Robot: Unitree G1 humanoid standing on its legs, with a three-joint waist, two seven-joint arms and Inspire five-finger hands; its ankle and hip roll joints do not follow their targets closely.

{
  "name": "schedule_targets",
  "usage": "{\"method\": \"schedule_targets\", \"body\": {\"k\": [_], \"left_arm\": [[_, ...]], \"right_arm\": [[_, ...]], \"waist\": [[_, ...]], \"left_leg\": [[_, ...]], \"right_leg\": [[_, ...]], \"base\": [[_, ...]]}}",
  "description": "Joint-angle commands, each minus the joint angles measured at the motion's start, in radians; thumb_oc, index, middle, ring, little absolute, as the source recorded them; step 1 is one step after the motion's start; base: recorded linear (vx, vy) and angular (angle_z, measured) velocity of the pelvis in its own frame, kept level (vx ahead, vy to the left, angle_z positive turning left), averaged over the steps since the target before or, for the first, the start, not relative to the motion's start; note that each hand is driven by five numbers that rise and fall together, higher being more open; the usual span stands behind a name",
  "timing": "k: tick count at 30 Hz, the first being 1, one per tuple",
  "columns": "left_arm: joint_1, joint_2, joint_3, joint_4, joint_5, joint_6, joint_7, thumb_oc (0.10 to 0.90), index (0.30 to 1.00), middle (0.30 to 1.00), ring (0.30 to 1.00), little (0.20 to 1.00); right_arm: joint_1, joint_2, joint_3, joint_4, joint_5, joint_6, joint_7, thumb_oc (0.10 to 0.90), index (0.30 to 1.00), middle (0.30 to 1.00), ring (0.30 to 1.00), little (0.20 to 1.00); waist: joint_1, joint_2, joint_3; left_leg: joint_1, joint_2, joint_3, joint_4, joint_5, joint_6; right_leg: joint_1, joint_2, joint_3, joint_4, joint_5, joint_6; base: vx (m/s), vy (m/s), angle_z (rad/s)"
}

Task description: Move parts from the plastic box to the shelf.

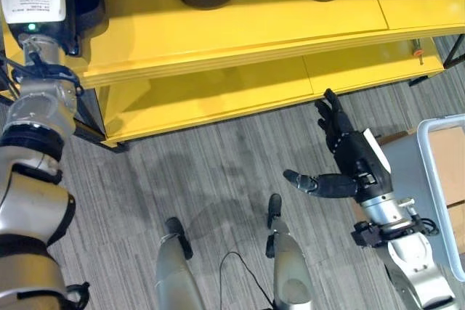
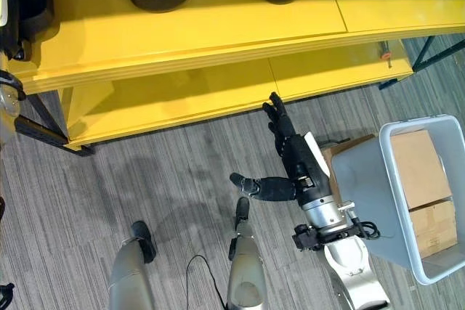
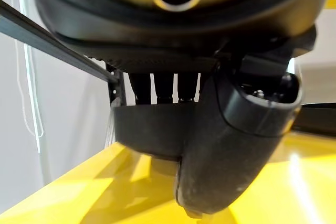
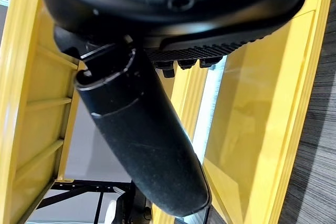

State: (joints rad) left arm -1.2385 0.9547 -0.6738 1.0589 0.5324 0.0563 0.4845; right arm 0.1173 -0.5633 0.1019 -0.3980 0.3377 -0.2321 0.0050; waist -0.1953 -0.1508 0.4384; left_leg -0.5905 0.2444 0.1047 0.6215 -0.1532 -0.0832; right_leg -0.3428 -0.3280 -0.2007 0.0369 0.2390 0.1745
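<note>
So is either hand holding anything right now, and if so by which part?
The right hand is open over the floor and holds nothing. The left hand is up at the yellow shelf beside a black part; whether it grips the part cannot be told.

Grey striped carpet floor [image 1: 218, 172], lit evenly from above. Yellow two-tier rack [image 1: 240, 30] across the far side, upper board overhanging the lower one [image 1: 218, 92]; dark metal legs [image 2: 40, 125] at its left end. Glare patches on the yellow top. Pale wall [image 3: 63, 119] behind the rack's left end, possibly a window strip, hard to tell.
</note>
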Motion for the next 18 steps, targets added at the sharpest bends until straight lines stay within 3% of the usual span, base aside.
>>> {"method": "schedule_targets", "body": {"k": [1,4,18], "left_arm": [[0.003,0.035,0.009,0.027,0.003,-0.013,-0.005,0.900,1.000,1.000,1.000,1.000],[0.048,0.039,-0.004,0.009,0.066,-0.013,-0.027,0.900,1.000,1.000,1.000,1.000],[0.136,0.036,0.054,0.029,0.085,-0.025,-0.087,0.900,1.000,1.000,1.000,1.000]], "right_arm": [[-0.012,-0.041,-0.091,-0.090,0.036,-0.090,-0.001,0.900,1.000,1.000,1.000,1.000],[-0.024,-0.047,-0.098,-0.089,0.039,-0.087,0.001,0.900,1.000,1.000,1.000,1.000],[-0.034,-0.038,-0.119,-0.063,0.012,-0.073,-0.002,0.900,1.000,1.000,1.000,1.000]], "waist": [[0.011,-0.007,-0.109],[0.018,0.001,-0.115],[0.040,0.032,-0.168]], "left_leg": [[0.037,0.011,0.017,-0.132,0.072,-0.018],[0.059,0.011,0.009,-0.145,0.078,-0.021],[0.181,0.002,0.007,-0.236,0.119,-0.043]], "right_leg": [[0.110,-0.097,0.015,0.051,-0.053,0.087],[0.127,-0.096,0.014,0.058,-0.067,0.087],[0.219,-0.102,-0.013,0.040,-0.079,0.087]], "base": [[0.00,0.000,0.00],[0.00,-0.002,-0.01],[0.00,-0.001,0.00]]}}
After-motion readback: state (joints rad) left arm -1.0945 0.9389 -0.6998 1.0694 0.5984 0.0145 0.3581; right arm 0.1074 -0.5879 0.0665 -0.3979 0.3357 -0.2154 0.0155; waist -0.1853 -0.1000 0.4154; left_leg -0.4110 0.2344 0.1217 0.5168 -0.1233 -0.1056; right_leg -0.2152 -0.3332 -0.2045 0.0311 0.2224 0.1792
